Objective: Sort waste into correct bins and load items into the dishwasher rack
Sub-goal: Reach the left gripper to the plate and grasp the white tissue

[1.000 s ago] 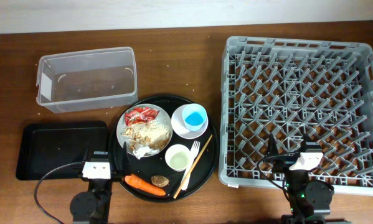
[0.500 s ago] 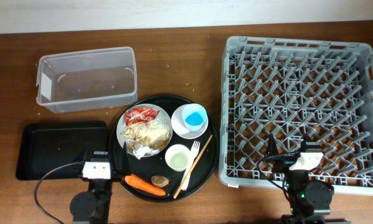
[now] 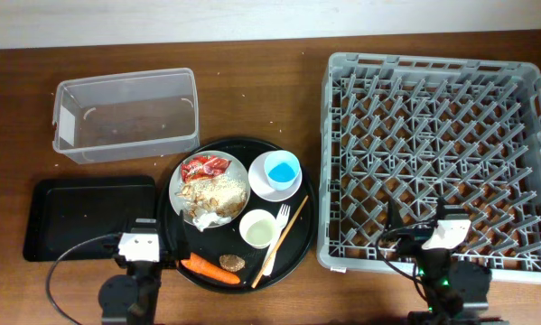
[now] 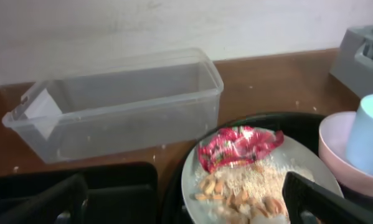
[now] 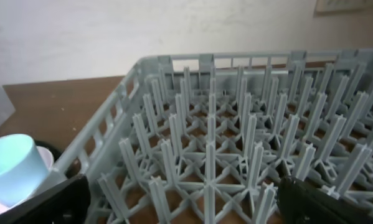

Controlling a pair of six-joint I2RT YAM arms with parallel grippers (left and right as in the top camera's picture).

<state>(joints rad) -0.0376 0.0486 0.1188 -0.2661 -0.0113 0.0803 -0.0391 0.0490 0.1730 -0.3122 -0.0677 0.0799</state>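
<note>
Both grippers are held with jaws wide apart, and nothing is gripped.

The left gripper [image 4: 183, 180] is posed beside the round black tray [image 3: 302, 236]. On this tray are laid a white plate [image 3: 243, 181] bearing the red wrapper [image 3: 204, 166], crumpled napkin [image 3: 202, 215] and beige grains [image 3: 227, 188], a carrot [image 3: 209, 268], a small brown piece [image 3: 232, 264], a light blue cup [image 3: 281, 169] in a pale bowl [image 3: 261, 187], a small white cup [image 3: 258, 227], a white fork and a wooden stick [image 3: 279, 236]. The right gripper [image 5: 183, 182] is posed over the near edge of the grey dishwasher rack [image 3: 442, 158]. The clear tub [image 3: 125, 116] and black rectangular tray [image 3: 85, 217] are set at the left.

Table [image 3: 252, 86]: tub [image 3: 194, 108], tray [image 3: 85, 217], round tray [image 3: 304, 221], rack [image 3: 433, 63]
</note>
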